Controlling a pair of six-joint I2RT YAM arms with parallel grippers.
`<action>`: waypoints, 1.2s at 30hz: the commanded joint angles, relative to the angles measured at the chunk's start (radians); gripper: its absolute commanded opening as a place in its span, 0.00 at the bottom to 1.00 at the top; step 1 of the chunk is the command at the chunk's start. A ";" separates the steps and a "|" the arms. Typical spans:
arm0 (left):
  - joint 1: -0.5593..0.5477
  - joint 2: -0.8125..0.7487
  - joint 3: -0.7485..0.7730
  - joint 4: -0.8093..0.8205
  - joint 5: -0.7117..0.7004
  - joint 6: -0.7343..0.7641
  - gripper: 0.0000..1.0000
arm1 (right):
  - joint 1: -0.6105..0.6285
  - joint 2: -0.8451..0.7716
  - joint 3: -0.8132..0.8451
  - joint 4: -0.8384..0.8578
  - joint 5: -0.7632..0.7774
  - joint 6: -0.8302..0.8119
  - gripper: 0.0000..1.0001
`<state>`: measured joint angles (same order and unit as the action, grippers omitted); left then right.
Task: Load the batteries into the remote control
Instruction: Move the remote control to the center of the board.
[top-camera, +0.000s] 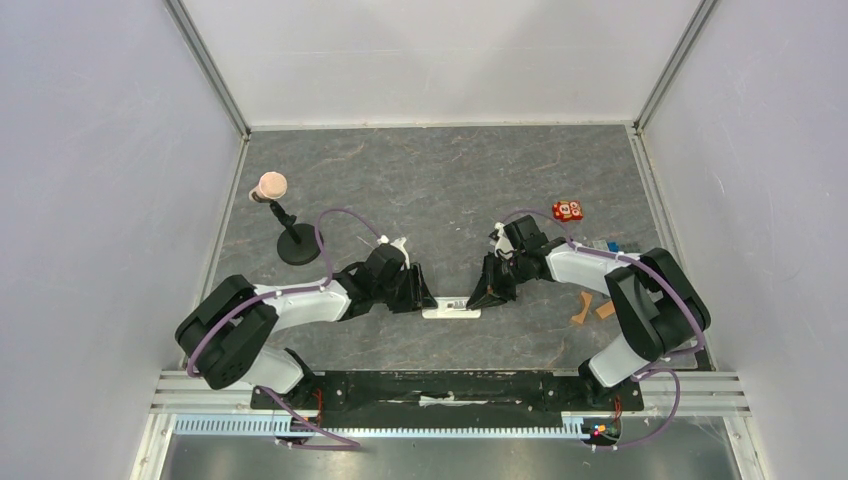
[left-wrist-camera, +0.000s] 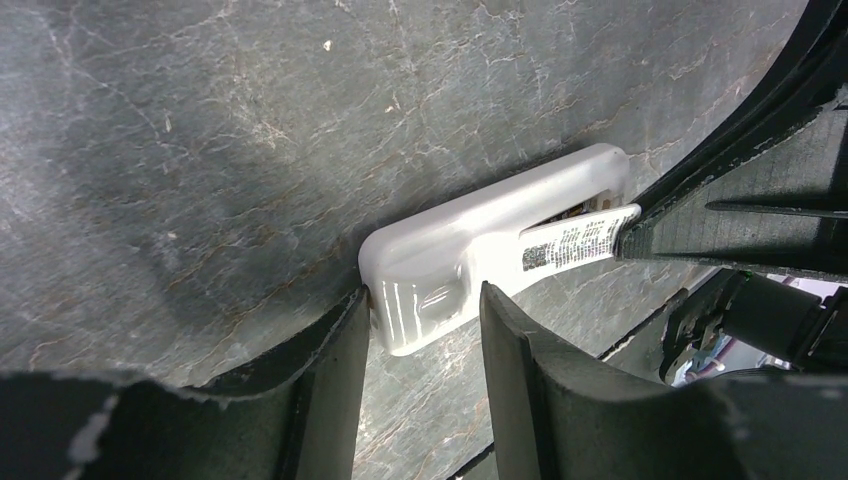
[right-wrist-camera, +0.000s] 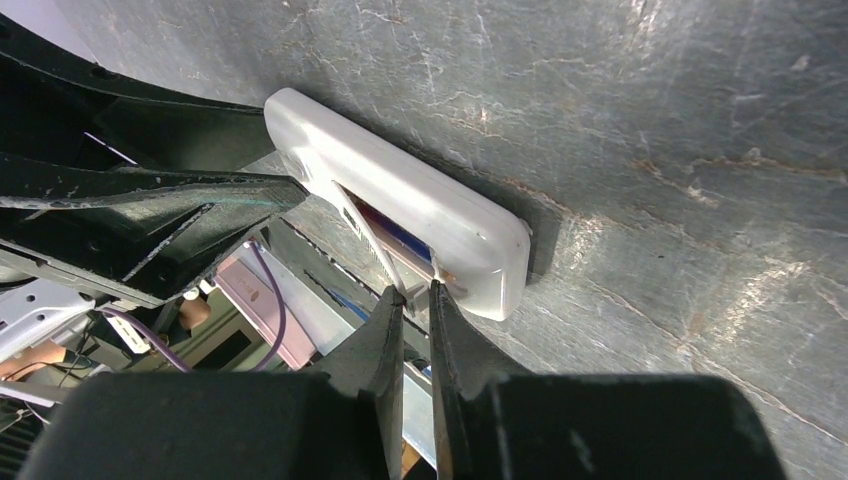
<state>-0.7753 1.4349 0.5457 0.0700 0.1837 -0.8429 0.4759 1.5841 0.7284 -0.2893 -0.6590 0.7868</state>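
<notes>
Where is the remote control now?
In the top view the remote control lies on the table, toward its near edge, between the left gripper and the right gripper.

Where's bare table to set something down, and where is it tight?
Free: far middle of the table, between the stand and the red block; the near strip before the remote control. Crowded: centre, where left gripper and right gripper meet, and the right side by the wooden pieces.

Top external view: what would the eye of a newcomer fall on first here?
The white remote control at the near middle of the table, where both arms meet. The left fingers open around one end, and the right fingers pinch a thin white flap at its open bay.
</notes>
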 joint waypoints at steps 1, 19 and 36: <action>-0.012 0.035 0.013 0.071 0.017 0.030 0.51 | 0.012 0.024 0.012 -0.016 0.017 0.005 0.00; -0.025 0.042 -0.010 0.107 0.010 0.005 0.51 | 0.018 -0.033 -0.036 -0.044 0.155 0.072 0.09; -0.025 0.023 -0.020 0.096 -0.019 0.002 0.52 | 0.019 -0.066 0.038 -0.118 0.180 0.057 0.23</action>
<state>-0.7815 1.4517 0.5373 0.1417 0.1577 -0.8379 0.4911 1.5379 0.7334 -0.3553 -0.5385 0.8631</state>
